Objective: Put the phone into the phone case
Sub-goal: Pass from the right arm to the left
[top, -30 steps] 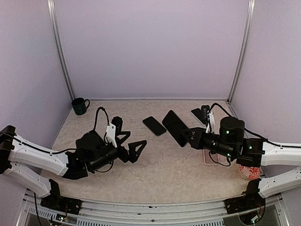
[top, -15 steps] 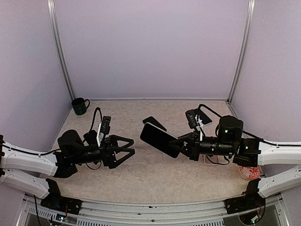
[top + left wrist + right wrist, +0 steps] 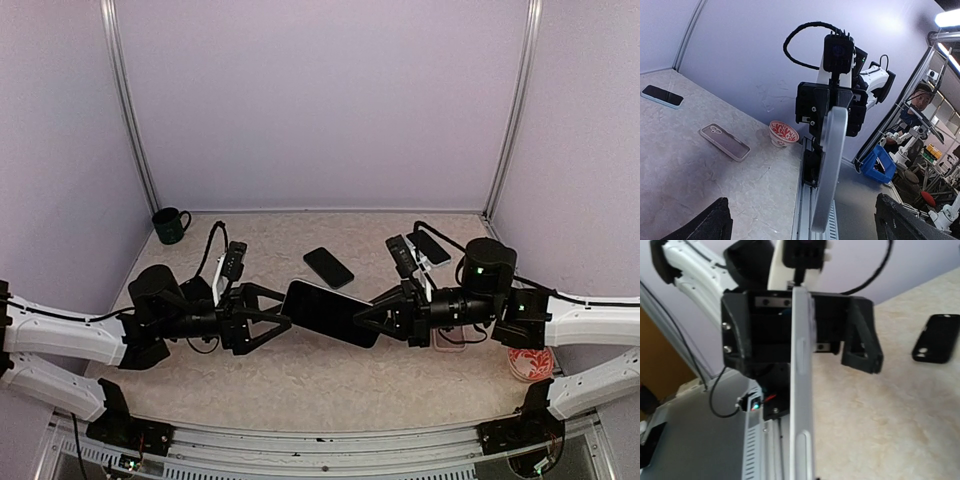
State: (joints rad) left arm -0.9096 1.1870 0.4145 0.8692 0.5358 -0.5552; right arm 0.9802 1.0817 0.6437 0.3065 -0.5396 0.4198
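Right jaws clenched on the phone (image 3: 330, 313), left jaws wide apart about its free end, clear of it

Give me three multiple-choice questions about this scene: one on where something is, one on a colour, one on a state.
1. Where is the mug? A back left corner; B front edge; C in a gripper.
2. The bowl is mainly: A blue; B red; C black.
3. The right gripper is: A open; B hidden; C shut on the phone.
Answers: A, the top view shows it far back on the left; B, its red pattern shows in the left wrist view; C, the phone hangs mid-air from it.
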